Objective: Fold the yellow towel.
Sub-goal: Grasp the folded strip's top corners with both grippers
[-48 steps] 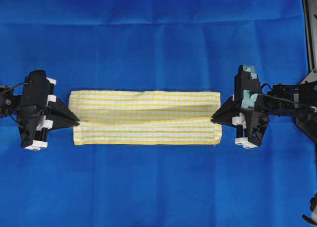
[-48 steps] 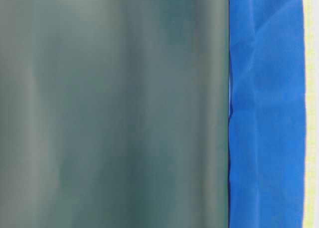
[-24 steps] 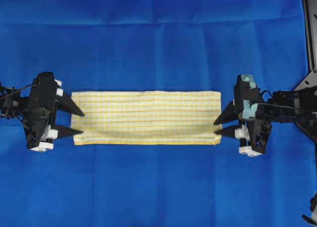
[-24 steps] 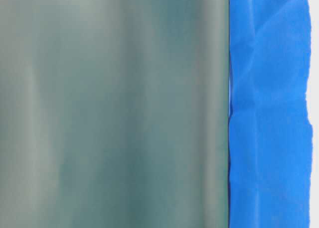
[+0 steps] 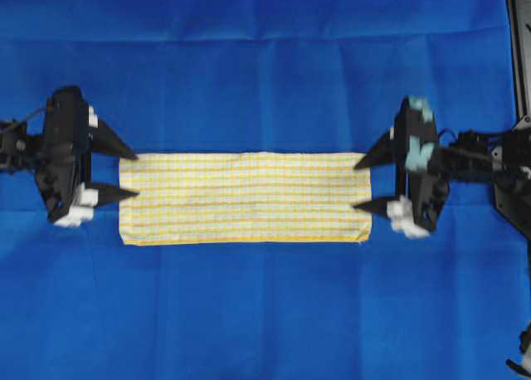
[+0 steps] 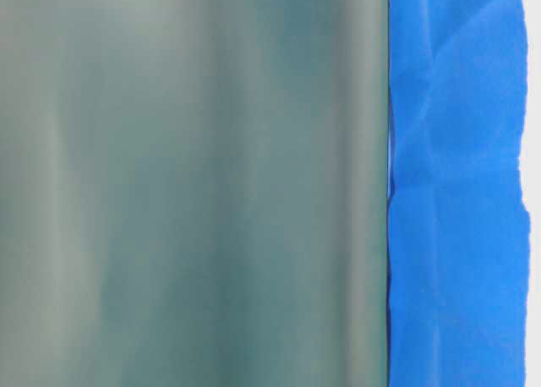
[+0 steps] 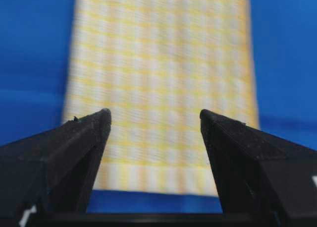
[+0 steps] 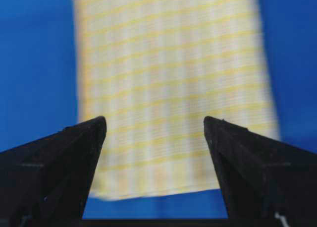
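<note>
— Where's the towel (image 5: pixel 245 197)?
— Flat on the blue cloth (image 5: pixel 265 73), between both pincers.
— Gripped?
— No. Left pincer (image 5: pixel 130 175) and right pincer (image 5: pixel 359 183) gape, empty, at its ends.
— Table-level view?
— Mostly a blurred grey-green surface.

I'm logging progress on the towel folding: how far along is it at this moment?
Done: the yellow towel lies flat on the blue cloth as one long, narrow strip, which looks like a lengthwise fold already made. In hand: nothing; the left gripper and right gripper sit open at its two short ends. Left: probably a further fold bringing the short ends together.
</note>
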You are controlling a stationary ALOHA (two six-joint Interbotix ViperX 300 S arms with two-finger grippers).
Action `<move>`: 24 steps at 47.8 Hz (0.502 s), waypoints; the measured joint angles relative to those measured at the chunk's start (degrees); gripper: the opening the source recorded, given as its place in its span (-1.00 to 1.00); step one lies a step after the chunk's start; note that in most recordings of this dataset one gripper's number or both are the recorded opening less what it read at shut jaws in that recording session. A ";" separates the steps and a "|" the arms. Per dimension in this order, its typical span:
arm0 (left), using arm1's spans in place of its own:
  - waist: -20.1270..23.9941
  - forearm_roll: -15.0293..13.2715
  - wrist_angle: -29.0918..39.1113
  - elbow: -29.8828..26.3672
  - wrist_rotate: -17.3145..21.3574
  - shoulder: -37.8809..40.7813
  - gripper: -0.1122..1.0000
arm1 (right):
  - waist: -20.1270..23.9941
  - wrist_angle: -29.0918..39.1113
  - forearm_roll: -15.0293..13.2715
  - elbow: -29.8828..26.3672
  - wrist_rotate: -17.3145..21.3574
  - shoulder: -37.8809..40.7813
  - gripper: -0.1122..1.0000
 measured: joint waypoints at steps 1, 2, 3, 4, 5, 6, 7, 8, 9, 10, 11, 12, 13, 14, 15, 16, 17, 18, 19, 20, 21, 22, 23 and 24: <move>0.79 0.00 0.00 -0.18 0.00 0.09 0.39 | -1.23 0.00 -0.26 0.09 -0.09 0.00 0.61; 1.67 0.00 0.18 -0.26 0.18 0.26 0.39 | -2.02 0.00 -0.53 0.00 -0.26 0.00 0.61; 2.46 0.00 0.35 -0.44 0.35 0.44 0.38 | -2.90 0.09 -0.79 0.00 -0.35 0.00 0.61; 3.16 0.00 0.53 -0.62 0.53 0.62 0.39 | -3.78 0.18 -1.14 0.00 -0.53 0.09 0.61; 3.96 0.00 0.70 -0.70 0.88 0.88 0.38 | -4.48 0.35 -1.41 0.00 -0.70 0.18 0.60; 4.48 0.09 0.79 -0.79 1.14 1.05 0.38 | -5.19 0.53 -1.58 0.00 -0.79 0.35 0.60; 4.92 0.09 1.05 -0.97 1.49 1.32 0.38 | -6.06 0.88 -1.93 -0.09 -1.05 0.70 0.60; 5.36 0.18 1.23 -1.14 2.20 1.67 0.38 | -6.77 1.23 -2.11 -0.18 -1.14 0.88 0.60; 5.71 0.18 1.41 -1.23 2.81 2.02 0.38 | -7.56 1.49 -2.29 -0.18 -1.23 1.14 0.60; 6.06 0.18 1.67 -1.41 3.43 2.46 0.38 | -8.26 1.85 -2.37 -0.35 -1.23 1.41 0.60; 6.50 0.18 1.85 -1.49 4.13 2.90 0.38 | -8.96 2.29 -2.46 -0.44 -1.23 1.76 0.60; 6.86 0.18 2.02 -1.67 4.75 3.43 0.38 | -9.67 2.64 -2.64 -0.53 -1.23 2.11 0.60; 7.21 0.18 2.20 -1.76 5.36 3.87 0.38 | -10.20 2.90 -2.81 -0.70 -1.14 2.46 0.60; 7.38 0.18 2.29 -1.93 5.80 4.31 0.38 | -10.63 3.25 -2.90 -0.88 -1.23 2.81 0.60; 7.56 0.26 2.37 -2.11 6.06 4.83 0.38 | -10.81 3.52 -2.99 -0.97 -1.23 3.16 0.60; 7.65 0.18 2.37 -2.11 6.42 5.36 0.38 | -10.99 3.78 -3.16 -1.14 -1.14 3.60 0.60; 7.65 0.18 2.46 -2.20 6.68 5.98 0.38 | -11.07 4.04 -3.25 -1.41 -1.23 4.13 0.60; 7.65 0.18 2.46 -2.37 6.94 6.59 0.38 | -11.07 4.31 -3.43 -1.67 -1.32 4.66 0.60; 7.65 0.18 2.46 -2.55 7.12 7.03 0.38 | -11.07 4.57 -3.60 -1.85 -1.32 5.19 0.60; 7.65 0.18 2.46 -2.64 7.21 7.56 0.38 | -11.07 4.75 -3.60 -2.02 -1.32 5.63 0.60; 7.65 0.26 2.55 -2.81 7.21 8.09 0.38 | -11.07 4.92 -3.69 -2.20 -1.23 6.24 0.60; 7.65 0.26 2.46 -2.90 7.21 8.53 0.38 | -11.07 5.10 -3.69 -2.37 -1.23 6.77 0.60; 7.65 0.26 2.55 -2.99 7.21 8.88 0.38 | -11.07 5.27 -3.69 -2.46 -1.32 7.21 0.60; 7.73 0.26 2.55 -3.08 7.21 9.32 0.38 | -11.07 5.45 -3.69 -2.55 -1.32 7.73 0.60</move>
